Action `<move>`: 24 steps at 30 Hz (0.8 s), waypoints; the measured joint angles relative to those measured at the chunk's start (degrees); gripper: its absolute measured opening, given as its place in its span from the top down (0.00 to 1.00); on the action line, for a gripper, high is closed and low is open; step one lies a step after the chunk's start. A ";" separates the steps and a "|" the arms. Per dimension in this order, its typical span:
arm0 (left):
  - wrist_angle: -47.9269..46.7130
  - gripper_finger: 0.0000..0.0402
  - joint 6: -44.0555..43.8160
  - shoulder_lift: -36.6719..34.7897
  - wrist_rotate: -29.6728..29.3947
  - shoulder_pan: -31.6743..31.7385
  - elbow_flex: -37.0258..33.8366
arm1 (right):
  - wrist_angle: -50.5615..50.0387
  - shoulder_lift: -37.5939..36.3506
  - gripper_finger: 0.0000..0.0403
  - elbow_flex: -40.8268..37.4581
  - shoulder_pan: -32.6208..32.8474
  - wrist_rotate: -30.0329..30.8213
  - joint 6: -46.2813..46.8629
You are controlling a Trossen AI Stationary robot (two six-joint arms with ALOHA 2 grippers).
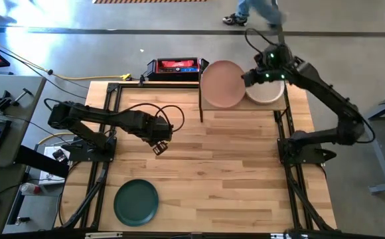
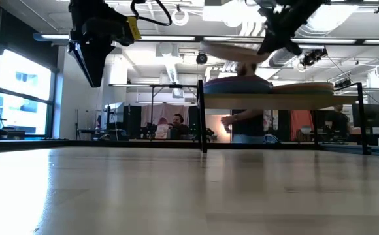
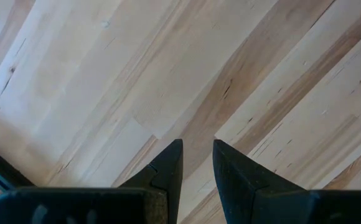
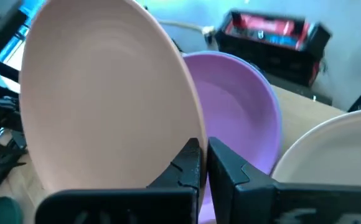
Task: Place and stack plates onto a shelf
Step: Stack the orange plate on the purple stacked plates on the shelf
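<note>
A peach plate (image 1: 220, 83) hangs tilted over the left half of the light-wood shelf (image 1: 242, 105), held by my right gripper (image 1: 249, 78). Right under it a purple plate (image 4: 243, 106) lies on the shelf board (image 2: 274, 101). A cream plate (image 1: 267, 91) lies flat on the shelf's right half. A dark green plate (image 1: 136, 202) rests flat on the table near its near-left corner. My left gripper (image 1: 159, 141) hovers above bare table left of centre, fingers pointing down and a narrow gap apart (image 3: 198, 163). The other plates are out of view. My right gripper pinches the peach plate's rim (image 4: 192, 138) on its right-hand side, between the two fingers. The fingers (image 4: 187, 165) come in from the table's right, slanting down. The plate is lifted clear and tilted above the purple plate (image 2: 238, 83).
A red and black box (image 1: 176, 66) sits just past the table's far edge, left of the shelf. Thin black shelf legs (image 2: 201, 117) stand on the table. Wide bare tabletop (image 1: 232, 172) lies in the middle and on the right. People (image 2: 176, 124) show in the room behind.
</note>
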 joint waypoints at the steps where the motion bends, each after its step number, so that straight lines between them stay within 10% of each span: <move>1: 0.00 0.81 0.00 0.00 0.00 0.00 0.00 | -0.40 1.54 1.00 0.62 -1.30 -1.44 0.09; 24: 0.00 0.81 0.00 0.00 0.00 -0.02 0.00 | -10.79 16.80 1.00 10.91 -7.71 -5.64 -4.37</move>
